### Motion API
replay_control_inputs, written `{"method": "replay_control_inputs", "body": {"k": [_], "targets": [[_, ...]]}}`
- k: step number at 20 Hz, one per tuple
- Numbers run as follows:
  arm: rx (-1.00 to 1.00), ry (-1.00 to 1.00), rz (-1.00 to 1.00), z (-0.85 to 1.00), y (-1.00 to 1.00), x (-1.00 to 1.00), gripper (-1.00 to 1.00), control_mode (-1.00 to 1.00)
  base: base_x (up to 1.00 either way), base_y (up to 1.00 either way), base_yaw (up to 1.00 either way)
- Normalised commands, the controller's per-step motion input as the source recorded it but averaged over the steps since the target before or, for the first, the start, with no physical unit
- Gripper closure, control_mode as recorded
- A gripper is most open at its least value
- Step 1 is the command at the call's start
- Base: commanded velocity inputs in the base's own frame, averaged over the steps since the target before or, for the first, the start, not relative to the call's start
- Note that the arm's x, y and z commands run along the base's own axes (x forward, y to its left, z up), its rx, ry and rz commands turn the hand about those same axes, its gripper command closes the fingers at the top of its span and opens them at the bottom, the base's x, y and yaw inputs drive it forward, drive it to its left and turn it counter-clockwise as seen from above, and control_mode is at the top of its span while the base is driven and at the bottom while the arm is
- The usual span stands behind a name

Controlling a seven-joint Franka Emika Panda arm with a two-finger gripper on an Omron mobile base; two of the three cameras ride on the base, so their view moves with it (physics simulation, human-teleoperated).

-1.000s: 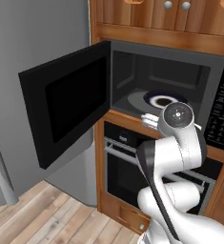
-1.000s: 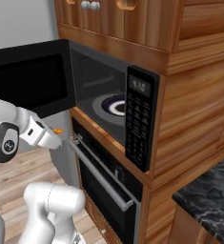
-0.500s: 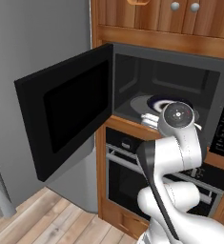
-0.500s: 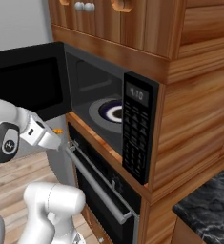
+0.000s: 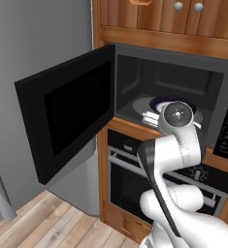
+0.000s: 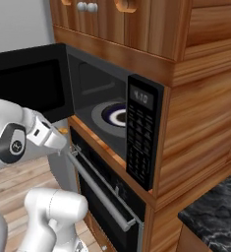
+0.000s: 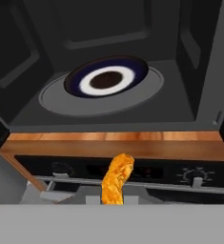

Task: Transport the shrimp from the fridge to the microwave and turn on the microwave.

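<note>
Holding the shrimp [image 7: 117, 185] between its closed jaws, the gripper [image 6: 62, 142] stands just in front of the open microwave [image 6: 107, 106], at the level of the wooden ledge under the cavity. The shrimp is a small bumpy orange piece, long and slightly curved. In the hand view its long axis runs away from the hand, up from between the finger tips, and its free end leans a little to the right, towards the cavity. In the right base view only a small orange spot [image 6: 63, 131] shows at the hand's tip.

Ahead of the hand and a bit higher lies the round grey turntable [image 7: 61, 97], flat and smooth. On it sits a dark plate [image 7: 106, 79] with a white ring around a dark centre. The inner walls of the microwave are matt black. Its door [image 5: 69, 109], a flat black slab with a dark glossy window, is swung wide open to the hand's left. Below the hand is the black oven [image 6: 104, 197] with a long grey bar handle, set in warm brown wood.

The white arm [image 5: 176, 145] is bent sharply at the elbow, with the forearm pointing forward to the opening and the hand about level.
</note>
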Motion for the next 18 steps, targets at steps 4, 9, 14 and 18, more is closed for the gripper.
{"method": "replay_control_inputs", "body": {"k": [4,9,14,18], "targets": [[0.0,-0.03,0.0,0.0,-0.1,0.44,1.0,-1.0,0.0,0.0,0.0],[0.0,-0.01,0.0,-0.01,-0.24,0.34,1.0,-1.0,0.0,0.0,0.0],[0.0,0.0,-0.05,0.0,-0.23,0.37,1.0,-1.0,0.0,0.0,0.0],[0.0,0.0,-0.07,0.0,-0.18,0.46,1.0,-1.0,0.0,0.0,0.0]]}}
